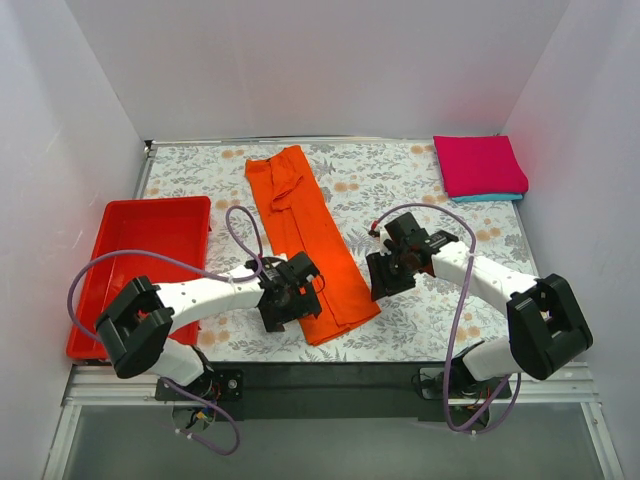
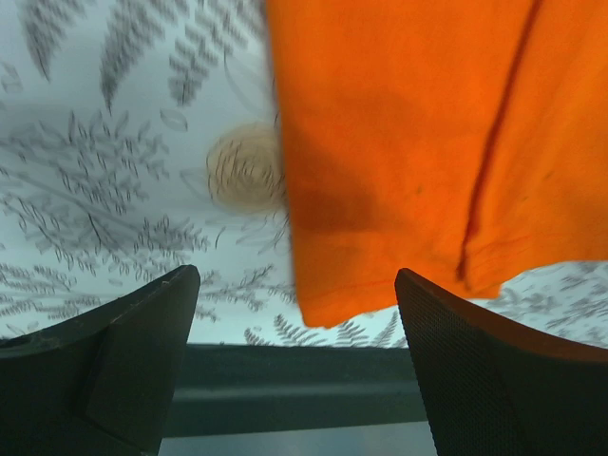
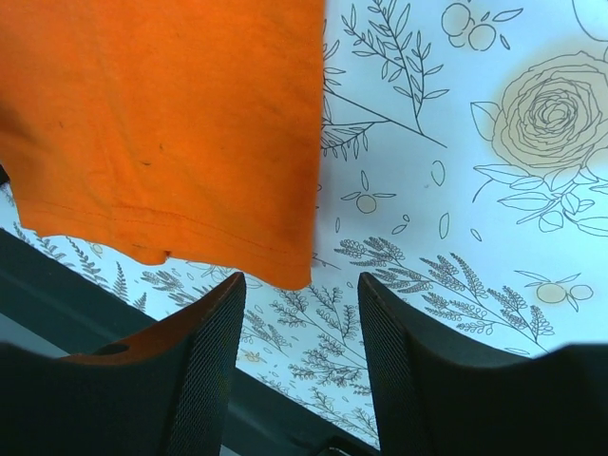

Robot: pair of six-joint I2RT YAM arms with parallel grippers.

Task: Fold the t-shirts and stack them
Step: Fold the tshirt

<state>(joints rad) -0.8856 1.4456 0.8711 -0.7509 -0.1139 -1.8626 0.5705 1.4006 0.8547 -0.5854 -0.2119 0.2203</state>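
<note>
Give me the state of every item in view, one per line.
Orange tee: folded into a long strip, lying flat.
Pink tee: folded square, top of the stack.
Teal tee: folded, under the pink one.
Tray: upright, at the left.
Left pincer: open, above the strip's near end.
Right pincer: open, holding nothing.

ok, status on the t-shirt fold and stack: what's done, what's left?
Done: magenta-pink folded cloth t-shirt sits on the teal folded cloth t-shirt at the far right corner. In hand: bright orange cloth t-shirt lies as a long narrow strip, seemingly folded lengthwise; left tool and right tool are open at its near hem, gripping nothing. Left: cross-folds, then onto the stack.
</note>
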